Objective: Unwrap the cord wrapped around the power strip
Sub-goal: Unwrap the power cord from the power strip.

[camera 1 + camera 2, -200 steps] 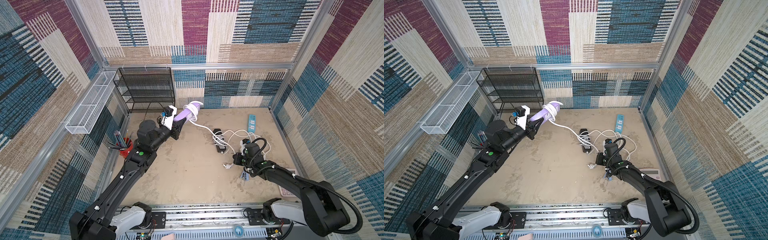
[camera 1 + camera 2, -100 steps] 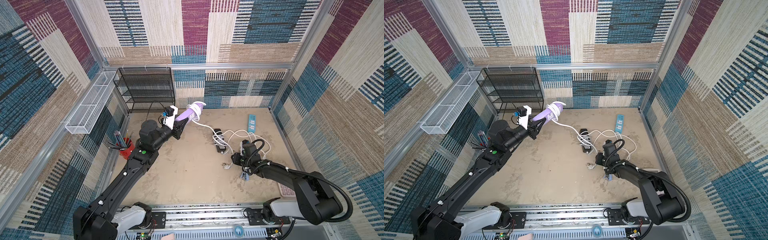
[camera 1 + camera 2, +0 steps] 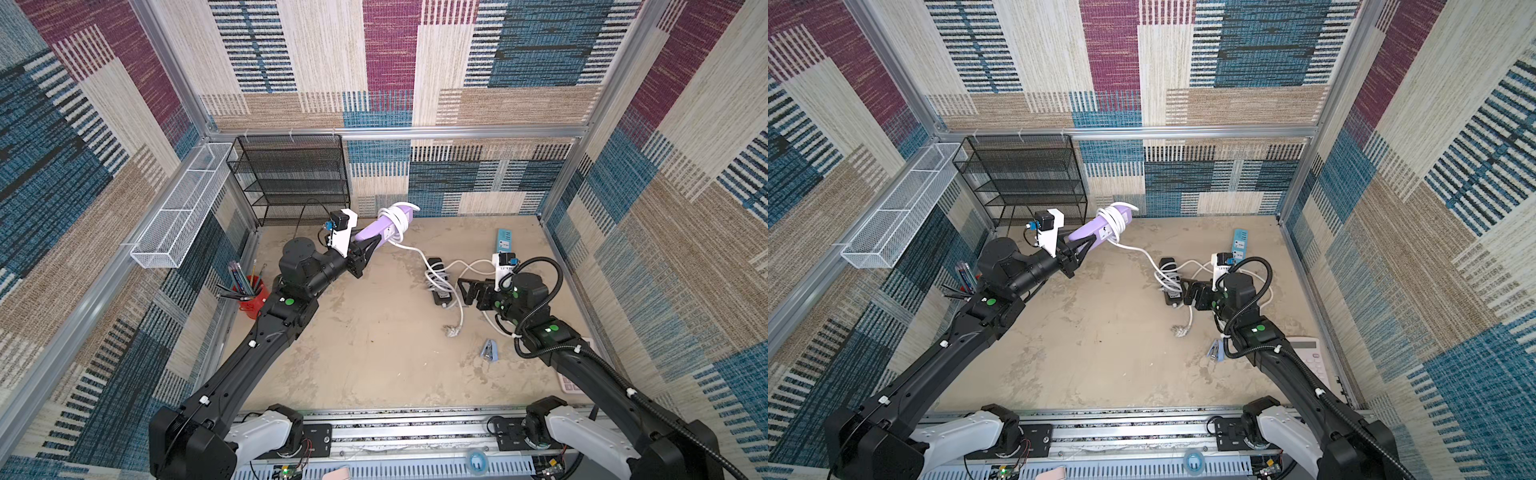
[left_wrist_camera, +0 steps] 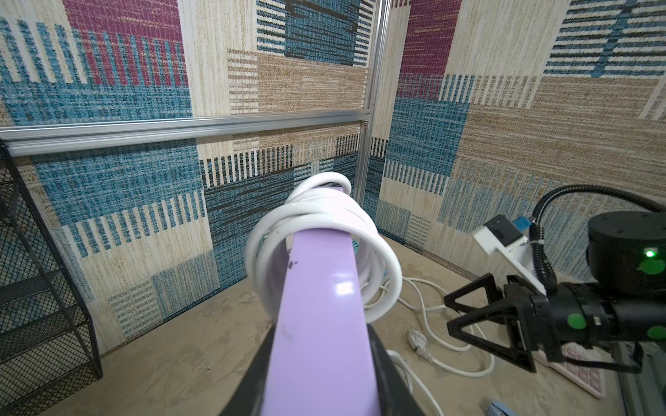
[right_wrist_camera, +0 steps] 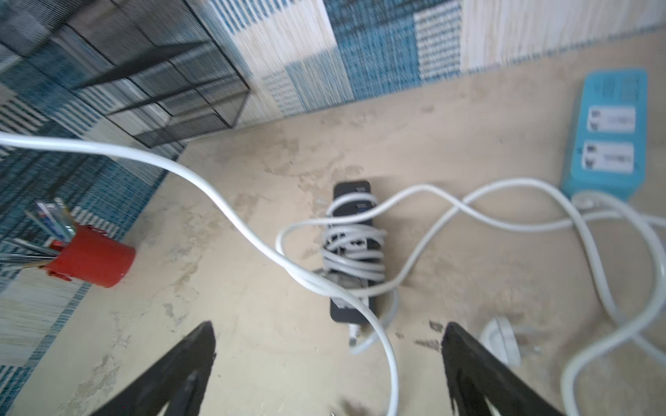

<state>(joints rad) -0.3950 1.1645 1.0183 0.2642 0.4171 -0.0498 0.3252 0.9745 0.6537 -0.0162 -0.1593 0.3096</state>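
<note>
My left gripper (image 3: 369, 246) (image 3: 1080, 246) is shut on the near end of a purple power strip (image 3: 376, 230) (image 4: 317, 324) and holds it raised and slanted above the floor. A white cord (image 3: 395, 216) (image 4: 324, 223) is coiled loosely round the strip's far end. From there it hangs down to the floor and ends in a plug (image 3: 451, 331). My right gripper (image 3: 464, 291) (image 5: 328, 335) is open well above the floor. The cord (image 5: 389, 345) runs below its fingers, and neither finger touches it.
A black power strip (image 3: 438, 278) wound in grey cord lies just ahead of the right gripper. A blue power strip (image 3: 503, 239) lies at the back right. A red pen cup (image 3: 249, 293) stands by the left wall, a black mesh rack (image 3: 291, 178) at the back left. A stapler (image 3: 489, 349) and a calculator (image 3: 1308, 353) lie near the right arm.
My right gripper has opened and let go of the white cord, and has moved up. The left arm has shifted the purple strip slightly to the right.
</note>
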